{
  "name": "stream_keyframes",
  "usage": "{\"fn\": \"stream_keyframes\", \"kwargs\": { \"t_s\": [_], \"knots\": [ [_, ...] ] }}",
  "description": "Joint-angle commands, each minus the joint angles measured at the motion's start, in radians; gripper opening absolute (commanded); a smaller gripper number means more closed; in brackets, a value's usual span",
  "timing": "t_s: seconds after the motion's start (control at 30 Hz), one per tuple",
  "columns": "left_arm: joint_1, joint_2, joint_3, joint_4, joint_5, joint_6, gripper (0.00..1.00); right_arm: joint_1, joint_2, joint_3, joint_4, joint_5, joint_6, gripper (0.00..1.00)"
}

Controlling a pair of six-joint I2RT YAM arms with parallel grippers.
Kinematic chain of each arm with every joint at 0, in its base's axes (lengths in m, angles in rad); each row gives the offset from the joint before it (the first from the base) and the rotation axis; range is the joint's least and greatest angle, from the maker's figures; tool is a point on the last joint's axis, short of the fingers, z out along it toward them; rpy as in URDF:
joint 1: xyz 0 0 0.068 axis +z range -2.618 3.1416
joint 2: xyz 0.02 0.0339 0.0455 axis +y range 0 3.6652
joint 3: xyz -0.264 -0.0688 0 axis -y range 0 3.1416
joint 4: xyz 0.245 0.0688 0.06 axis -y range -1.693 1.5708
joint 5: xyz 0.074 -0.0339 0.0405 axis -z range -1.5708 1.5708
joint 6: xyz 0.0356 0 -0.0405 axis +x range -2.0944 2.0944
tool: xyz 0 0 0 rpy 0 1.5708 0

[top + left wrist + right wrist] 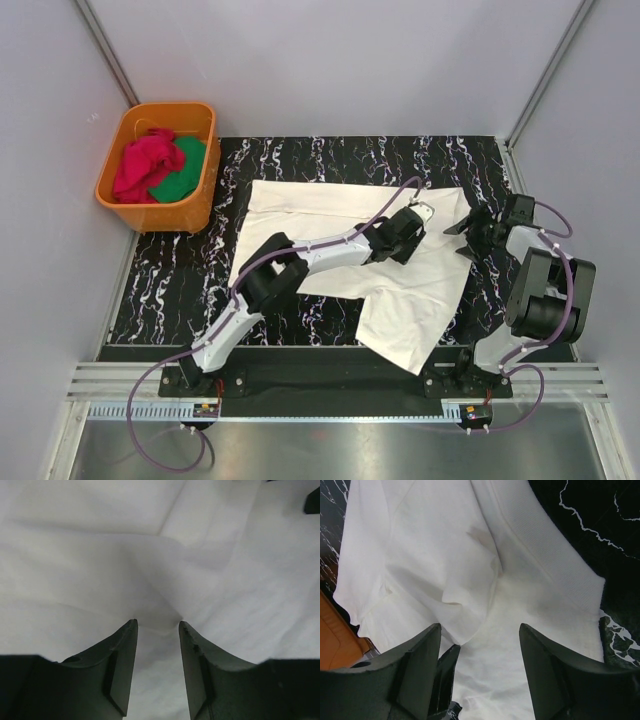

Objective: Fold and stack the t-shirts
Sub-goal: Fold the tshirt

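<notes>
— Which way does the shirt lie?

— We see one cream-white t-shirt [320,210] spread on the black, white-veined table [170,290]. Its long axis slants from the far left to the near right. It passes under both grippers, and one end reaches back toward the arms' bases.

— What about the cloth itself?

— It is soft and matte, with shallow creases. Just beyond the right gripper [480,630] we make out a ribbed band [545,570] along the shirt's edge. Ahead of that gripper's fingers there is a faint darker mark on the cloth.

— And the hands?

— The right gripper's fingers stand wide apart above the cloth and grasp nothing. The left gripper [156,624] is pressed low to the shirt with only a narrow gap between its fingers. The cloth puckers into a small fold right at its tips. That fold is not actually gripped.

— What else do we count?

— There is one orange plastic tub [205,195], well off to the left of the left gripper. Two bundles lie inside it, a red garment [140,165] and a green cloth [183,175].
</notes>
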Motion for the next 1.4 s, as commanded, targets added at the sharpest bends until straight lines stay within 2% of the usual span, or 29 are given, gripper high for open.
{"fn": "stream_keyframes", "kwargs": {
  "t_s": [0.0,0.27,0.43,0.5,0.53,0.67,0.73,0.9,1.13,1.37],
  "knots": [
    [-0.001,0.014,0.068,-0.007,-0.091,0.051,0.44,0.003,-0.048,0.026,-0.005,0.037,-0.016,0.71],
    [-0.01,0.046,0.083,-0.02,-0.072,0.062,0.46,0.002,-0.002,0.042,0.021,0.023,0.002,0.71],
    [-0.01,0.045,0.088,-0.02,-0.055,0.057,0.36,0.002,0.034,0.055,0.029,0.057,-0.002,0.7],
    [-0.01,0.042,0.091,-0.02,-0.049,0.06,0.33,0.002,0.045,0.059,0.033,0.067,-0.001,0.67],
    [-0.01,0.036,0.091,-0.02,-0.044,0.062,0.26,0.002,0.057,0.065,0.041,0.066,0.001,0.64],
    [-0.01,0.01,0.074,-0.017,-0.03,0.063,0.12,0.002,0.085,0.075,0.058,0.061,0.004,0.57],
    [-0.01,0.0,0.063,-0.014,-0.026,0.063,0.09,0.002,0.102,0.094,0.058,0.063,-0.004,0.5],
    [-0.007,-0.018,0.068,-0.017,-0.019,0.062,0.0,0.002,0.125,0.109,0.084,0.057,0.002,0.48],
    [0.004,-0.038,0.07,-0.019,0.005,0.053,0.0,0.002,0.162,0.131,0.088,0.07,-0.009,0.42],
    [0.039,-0.069,0.056,-0.028,0.048,0.019,0.0,0.002,0.156,0.125,0.085,0.057,-0.013,0.13]
  ]
}}
